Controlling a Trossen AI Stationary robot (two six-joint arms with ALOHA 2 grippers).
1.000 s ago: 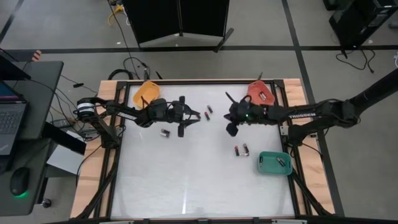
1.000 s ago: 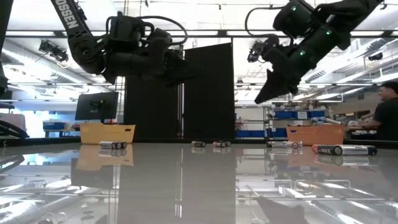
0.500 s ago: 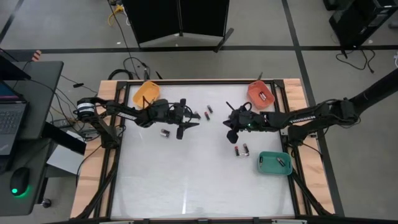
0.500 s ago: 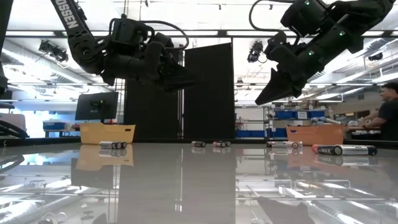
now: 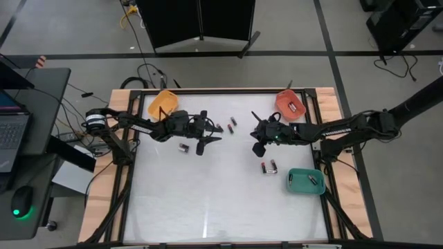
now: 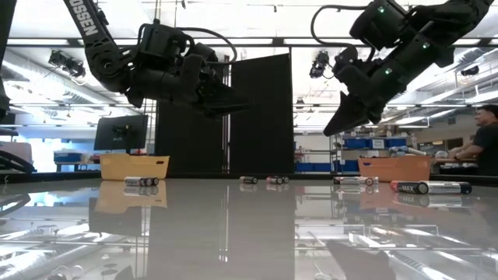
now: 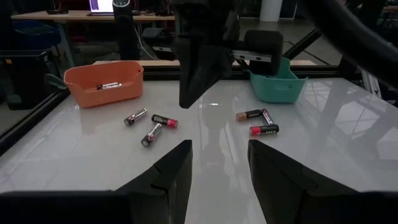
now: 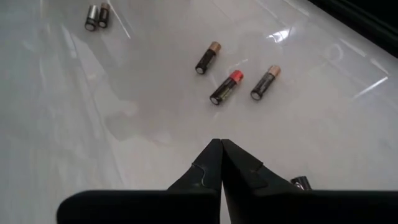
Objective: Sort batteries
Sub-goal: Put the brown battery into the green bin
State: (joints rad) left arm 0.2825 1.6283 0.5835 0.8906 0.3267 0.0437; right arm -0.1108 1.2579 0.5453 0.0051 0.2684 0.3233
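Note:
Batteries lie loose on the white table: a pair (image 5: 183, 147) near my left gripper, a cluster of three (image 5: 225, 126) between the arms, and three near the green tray. More lie in the red-orange tray (image 5: 289, 104) and the green tray (image 5: 305, 181). My left gripper (image 5: 211, 135) hovers open above the table, its fingers apart in the left wrist view (image 7: 219, 158). My right gripper (image 5: 257, 148) hovers shut above the table; its wrist view (image 8: 221, 149) shows the cluster of three (image 8: 225, 87) ahead of it.
An orange tray (image 5: 164, 102) stands at the far left corner. The two arms face each other over the table's far half. In the left wrist view the right arm's gripper (image 7: 196, 68) hangs straight ahead. A person (image 6: 482, 144) sits in the room beyond the table.
My right gripper has drifted a little toward the near edge, staying shut. My left gripper has turned slightly and stays open. The batteries have not moved.

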